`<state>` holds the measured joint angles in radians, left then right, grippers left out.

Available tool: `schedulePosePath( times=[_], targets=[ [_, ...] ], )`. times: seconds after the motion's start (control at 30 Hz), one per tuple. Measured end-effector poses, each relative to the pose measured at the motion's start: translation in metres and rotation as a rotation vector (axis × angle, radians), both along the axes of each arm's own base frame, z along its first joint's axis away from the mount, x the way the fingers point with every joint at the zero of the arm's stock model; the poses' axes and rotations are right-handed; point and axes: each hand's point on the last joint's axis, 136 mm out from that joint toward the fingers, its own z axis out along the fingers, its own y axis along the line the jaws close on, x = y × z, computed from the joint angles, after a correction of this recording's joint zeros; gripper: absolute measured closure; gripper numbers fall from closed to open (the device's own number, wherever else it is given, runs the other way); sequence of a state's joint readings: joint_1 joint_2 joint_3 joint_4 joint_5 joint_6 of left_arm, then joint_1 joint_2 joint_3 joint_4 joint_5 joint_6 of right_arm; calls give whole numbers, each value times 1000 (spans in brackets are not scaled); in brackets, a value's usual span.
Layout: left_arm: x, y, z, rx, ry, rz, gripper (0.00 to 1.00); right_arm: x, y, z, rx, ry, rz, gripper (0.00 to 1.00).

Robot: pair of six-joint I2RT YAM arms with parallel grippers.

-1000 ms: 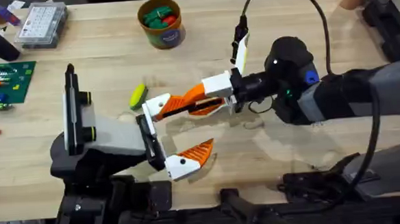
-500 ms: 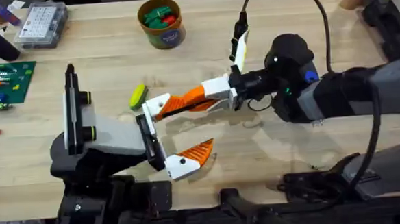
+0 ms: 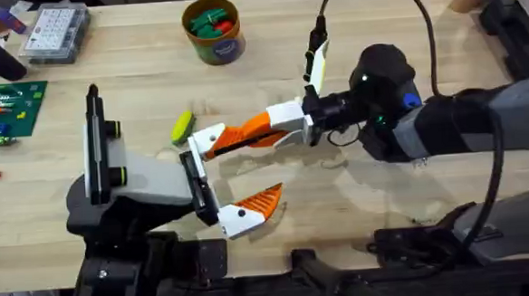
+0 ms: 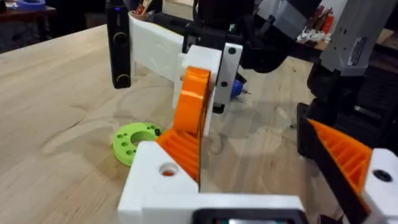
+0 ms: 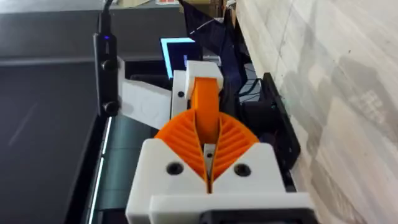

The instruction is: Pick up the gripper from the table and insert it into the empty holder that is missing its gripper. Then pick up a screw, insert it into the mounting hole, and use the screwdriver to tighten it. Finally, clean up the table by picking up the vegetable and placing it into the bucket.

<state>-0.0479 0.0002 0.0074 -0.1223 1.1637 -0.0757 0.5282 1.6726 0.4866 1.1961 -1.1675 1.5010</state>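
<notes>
While the right gripper (image 3: 246, 138) is clamping the orange gripper (image 3: 256, 127), we are seating it squarely in the holder (image 3: 208, 138) — left gripper (image 3: 219, 179) spread apart.

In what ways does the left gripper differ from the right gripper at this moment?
The left gripper is wide open and holds nothing, while the right gripper is shut on the orange ridged finger. The left gripper has an orange pad in each white holder, and the right gripper also has both orange pads. Both grippers have white brackets.
</notes>
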Motion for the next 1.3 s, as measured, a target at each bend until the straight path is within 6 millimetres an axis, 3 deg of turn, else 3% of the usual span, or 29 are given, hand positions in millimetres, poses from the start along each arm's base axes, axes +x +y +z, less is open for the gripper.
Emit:
schedulePosePath(
  times=[1.07, 1.23, 1.27, 1.3],
  targets=[
    [3, 1, 0, 7, -18, 17, 15, 4, 7, 7, -5, 8, 31, 992],
    [3, 1, 0, 7, -17, 15, 14, 1, 8, 8, -5, 8, 41, 847],
    [2, 1, 0, 6, -16, 11, 14, 1, 9, 8, -4, 6, 45, 778],
    [1, 1, 0, 5, -14, 7, 14, 0, 11, 10, 1, -1, 52, 609]
  ],
)
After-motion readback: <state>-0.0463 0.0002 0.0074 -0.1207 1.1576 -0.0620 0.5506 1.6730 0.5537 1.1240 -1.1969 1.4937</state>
